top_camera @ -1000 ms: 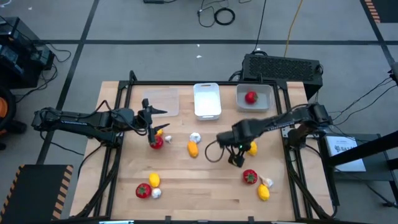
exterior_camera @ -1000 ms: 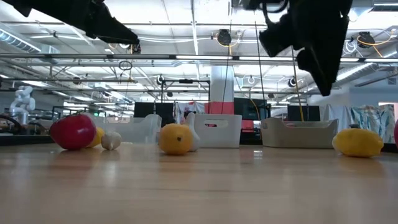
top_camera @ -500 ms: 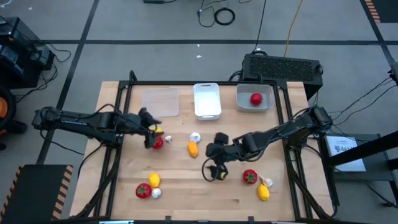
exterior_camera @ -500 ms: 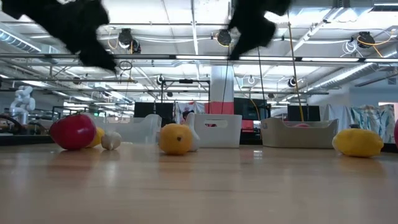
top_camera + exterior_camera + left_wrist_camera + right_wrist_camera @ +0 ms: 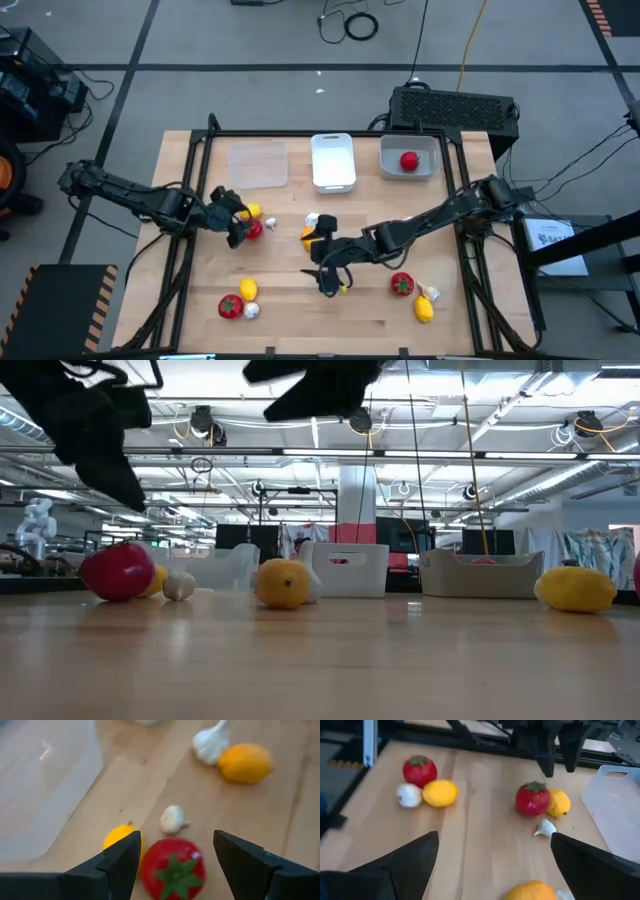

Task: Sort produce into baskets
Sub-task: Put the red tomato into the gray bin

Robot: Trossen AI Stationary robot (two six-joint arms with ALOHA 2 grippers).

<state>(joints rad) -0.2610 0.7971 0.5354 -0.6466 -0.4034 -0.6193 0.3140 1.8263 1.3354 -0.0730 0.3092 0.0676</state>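
Observation:
My left gripper (image 5: 233, 218) hovers open just left of a red tomato (image 5: 253, 230). In its wrist view the tomato (image 5: 172, 870) lies ahead between the fingers, untouched, with a lemon (image 5: 120, 837) and a garlic bulb (image 5: 172, 819) beside it. My right gripper (image 5: 325, 268) hangs open above the table's middle, slanting toward the left side, close to a lemon (image 5: 310, 236) and garlic (image 5: 312, 219). Three baskets stand along the far edge: clear (image 5: 258, 163), white (image 5: 333, 160), and grey-white (image 5: 408, 157) holding a tomato (image 5: 409, 160).
Near left lie a tomato (image 5: 230, 306), a lemon (image 5: 248, 290) and garlic (image 5: 251, 311). Near right lie a tomato (image 5: 401, 285), garlic (image 5: 430, 293) and a lemon (image 5: 424, 310). A black box (image 5: 455, 108) stands beyond the far right corner. A black frame edges the table.
My right gripper has swept from the table's right part toward its middle and left, tipping up from pointing down to a forward slant. My left gripper has sunk and come nearer the tomato, rolling and tipping down. Both have stayed open.

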